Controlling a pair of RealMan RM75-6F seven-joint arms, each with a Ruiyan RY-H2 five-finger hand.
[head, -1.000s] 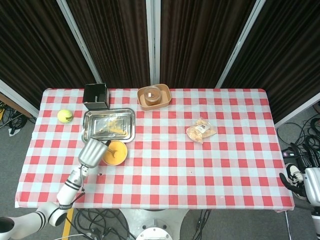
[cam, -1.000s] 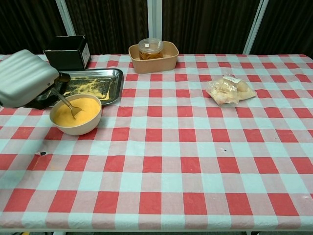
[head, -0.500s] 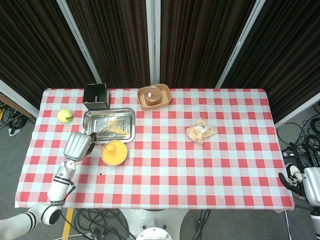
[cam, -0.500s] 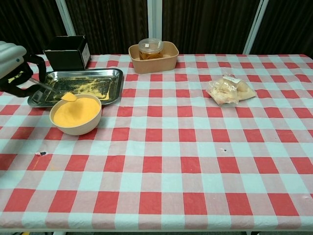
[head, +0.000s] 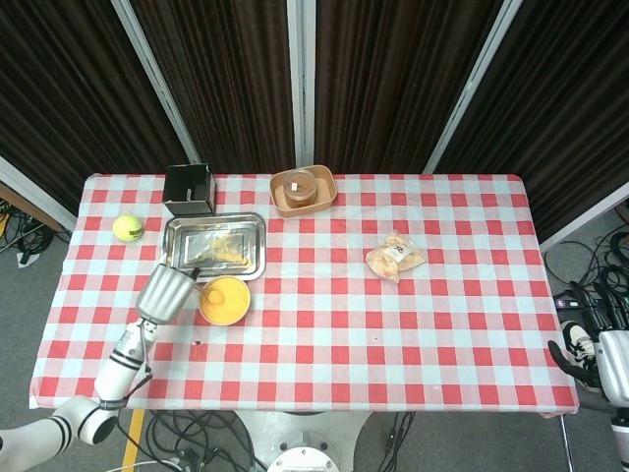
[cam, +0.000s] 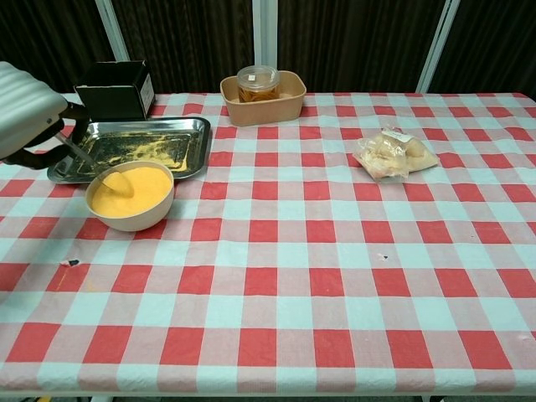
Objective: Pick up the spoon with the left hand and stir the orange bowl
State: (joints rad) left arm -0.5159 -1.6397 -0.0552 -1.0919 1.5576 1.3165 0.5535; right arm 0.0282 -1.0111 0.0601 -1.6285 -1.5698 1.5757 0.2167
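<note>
Since half a second ago, my left hand has swung back toward the orange bowl, and the spoon it carries has dropped from above the rim into the orange mixture. My fingers are clamped on the spoon's handle; the exact finger positions are hidden behind the hand's grey shell.

Key relation: the bowl sits just below and to the right of my left hand, nearly touching it in the head view. The spoon's long axis slopes down and rightward from my hand, with the tip in the left part of the bowl's contents. I judge the next stir calls for sweeping that tip rightward across the bowl while keeping the same slope.

Behind the bowl, beside my hand, lies the metal tray on the checked surface.

My right hand hangs far off at the surface's opposite edge; its fingers are apart.
</note>
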